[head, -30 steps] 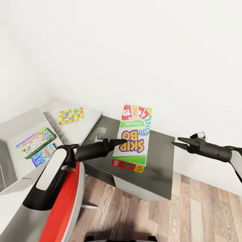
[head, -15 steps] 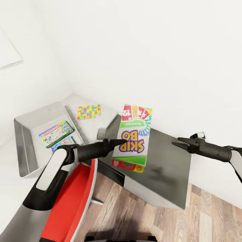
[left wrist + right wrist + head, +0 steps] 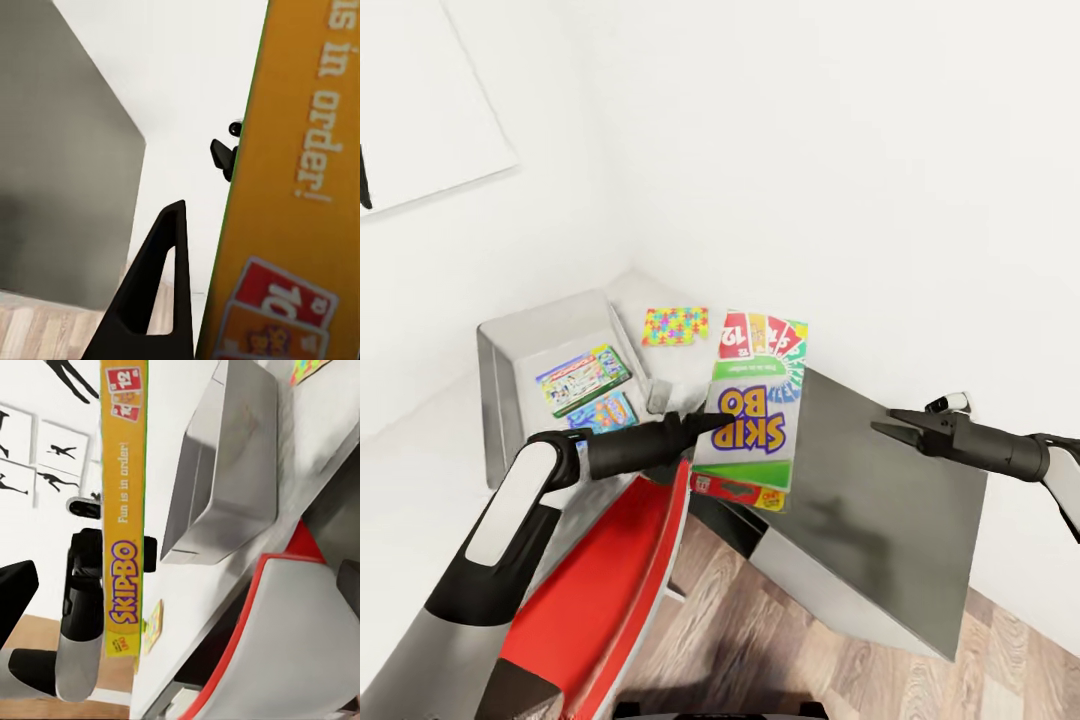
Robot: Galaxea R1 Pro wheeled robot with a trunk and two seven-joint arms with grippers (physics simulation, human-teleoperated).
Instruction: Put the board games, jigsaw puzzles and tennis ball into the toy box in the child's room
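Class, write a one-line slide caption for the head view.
Left claw holds the white-green SKIP-BO card box near the shallow light grey bin holding two printed boxes.

Kid's bedroom: toy box (image 3: pixel 500 350) w/ games on desk (image 3: pixel 420 470), wood floor (image 3: pixel 760 640).

Pale table (image 3: pixel 430 470) carries grey toy box (image 3: pixel 495 350) and jigsaw puzzle (image 3: pixel 674 325) beside it.

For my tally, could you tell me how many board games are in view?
3: two lie in the toy box, a green-edged game and a blue game; the SKIP-BO game is in the left gripper.
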